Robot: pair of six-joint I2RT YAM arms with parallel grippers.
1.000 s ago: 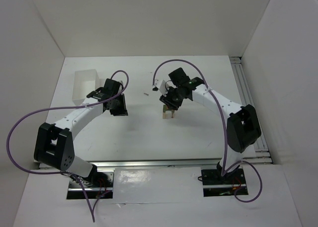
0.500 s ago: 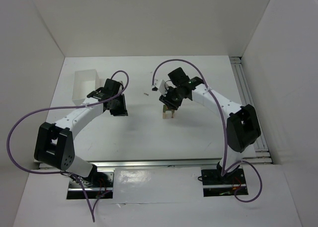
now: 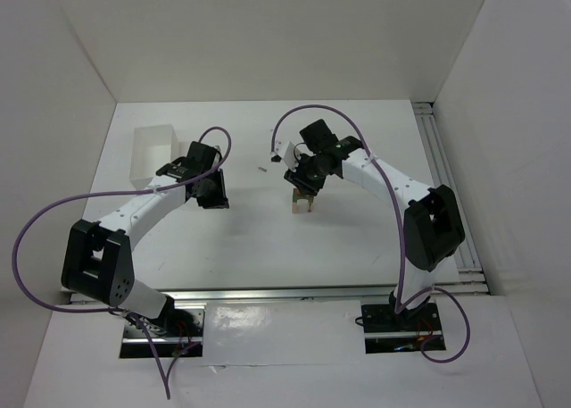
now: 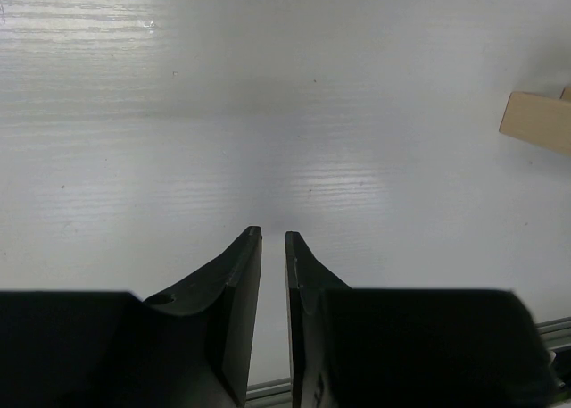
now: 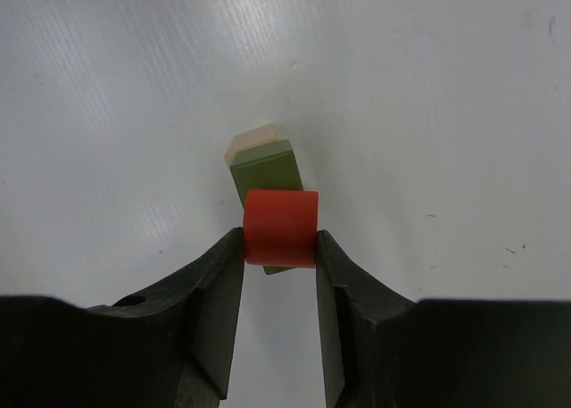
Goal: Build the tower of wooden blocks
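One red block (image 5: 280, 227) is squeezed by the right gripper (image 5: 278, 240) above one green block (image 5: 263, 170) and one tan block (image 5: 252, 142), and the left gripper (image 4: 273, 237) is closed.

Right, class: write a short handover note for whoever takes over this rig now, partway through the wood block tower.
Left gripper: shut or nearly, empty, above the table.
Right gripper: shut on the red block, held over the green block.
Green block sits on a tan block.
Done: tan and green stacked.
Left to do: seat red on green and release; whether they already touch cannot be told.
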